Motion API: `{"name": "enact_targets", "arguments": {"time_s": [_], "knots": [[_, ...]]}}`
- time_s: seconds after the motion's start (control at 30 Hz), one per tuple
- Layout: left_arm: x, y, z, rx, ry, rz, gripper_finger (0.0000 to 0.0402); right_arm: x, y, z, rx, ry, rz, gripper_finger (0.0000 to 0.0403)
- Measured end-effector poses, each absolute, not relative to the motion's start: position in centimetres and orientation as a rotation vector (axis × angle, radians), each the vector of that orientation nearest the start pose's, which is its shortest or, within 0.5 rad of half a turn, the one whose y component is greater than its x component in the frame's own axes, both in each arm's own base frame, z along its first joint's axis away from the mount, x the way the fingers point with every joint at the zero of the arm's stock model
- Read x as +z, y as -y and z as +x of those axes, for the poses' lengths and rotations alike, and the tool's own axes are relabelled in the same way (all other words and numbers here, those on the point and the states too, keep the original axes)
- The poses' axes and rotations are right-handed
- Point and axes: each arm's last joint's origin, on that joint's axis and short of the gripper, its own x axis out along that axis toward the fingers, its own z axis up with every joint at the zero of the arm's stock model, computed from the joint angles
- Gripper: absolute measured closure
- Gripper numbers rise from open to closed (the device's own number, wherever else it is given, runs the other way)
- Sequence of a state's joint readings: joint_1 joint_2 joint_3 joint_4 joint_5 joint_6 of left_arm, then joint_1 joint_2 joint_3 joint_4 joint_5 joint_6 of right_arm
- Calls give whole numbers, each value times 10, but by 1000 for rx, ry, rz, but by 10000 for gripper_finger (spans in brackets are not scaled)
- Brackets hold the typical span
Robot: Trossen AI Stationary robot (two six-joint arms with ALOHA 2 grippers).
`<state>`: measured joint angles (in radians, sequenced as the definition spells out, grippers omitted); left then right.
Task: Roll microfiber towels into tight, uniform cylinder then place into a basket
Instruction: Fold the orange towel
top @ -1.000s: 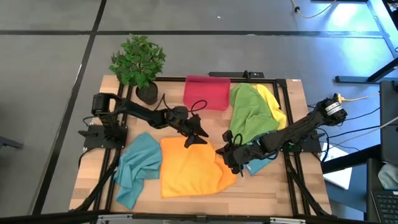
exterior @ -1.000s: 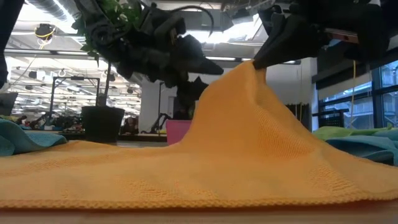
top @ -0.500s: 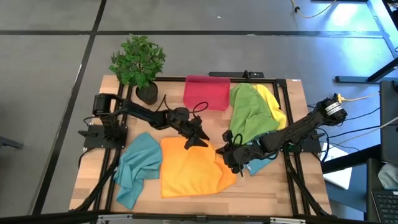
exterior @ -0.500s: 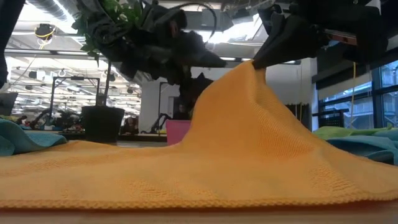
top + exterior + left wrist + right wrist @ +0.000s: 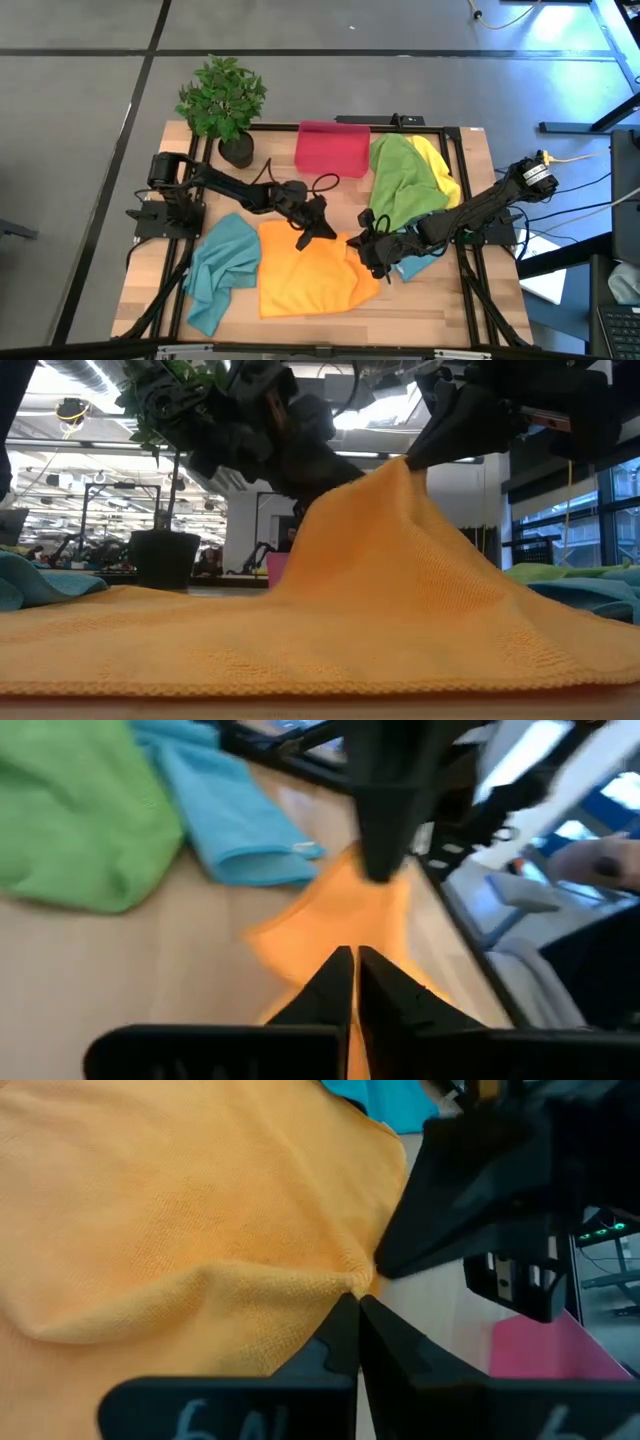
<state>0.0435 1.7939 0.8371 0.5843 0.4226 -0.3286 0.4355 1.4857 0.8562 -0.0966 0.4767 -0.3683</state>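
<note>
The orange towel point(image 5: 310, 275) lies spread at the table's middle, its far right part raised into a peak point(image 5: 400, 490). My left gripper point(image 5: 304, 238) is shut at the towel's far edge. My right gripper point(image 5: 353, 244) is shut at its far right corner, a little to the right of the left gripper. A teal towel point(image 5: 220, 270) lies crumpled at the left. The green towel point(image 5: 398, 185) and the yellow towel point(image 5: 440, 170) lie heaped at the far right. The red-pink basket point(image 5: 333, 148) stands at the far edge. My left gripper presses against the orange towel's far edge point(image 5: 318, 935) with its two shut fingers, slanting down from the far left. The cloth rises to the fingers point(image 5: 325, 485), and the rest lies on the table. My right gripper pinches a bunched fold at the orange towel's far right corner point(image 5: 318, 1285) between its fingertips, coming from the table's right and slanting down. The corner is lifted into a peak point(image 5: 408, 468). The cloth slopes down from there to the table.
A potted plant point(image 5: 225, 100) stands at the far left corner. A second teal towel point(image 5: 415, 265) lies under my right arm. A black frame point(image 5: 470, 200) runs along the table's edges. Bare wood shows along the near edge point(image 5: 400, 310).
My left gripper has moved slightly toward the near edge against the orange towel's far edge and shut. The cloth on the left of the peak now stands higher, up against the left fingers. My right gripper has kept still with the corner.
</note>
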Motion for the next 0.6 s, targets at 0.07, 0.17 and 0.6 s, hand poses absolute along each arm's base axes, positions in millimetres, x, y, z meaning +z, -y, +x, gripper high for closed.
{"name": "enact_targets", "arguments": {"time_s": [0.07,0.17,0.6], "knots": [[160,-8,356,-262,-429,-408,389,209,-115,279,81,-655,-673,393],[160,-17,356,-224,-424,-439,379,209,-115,279,81,-655,-673,398],[152,-38,350,-198,-508,-509,232,209,-115,279,77,-655,-665,400]]}}
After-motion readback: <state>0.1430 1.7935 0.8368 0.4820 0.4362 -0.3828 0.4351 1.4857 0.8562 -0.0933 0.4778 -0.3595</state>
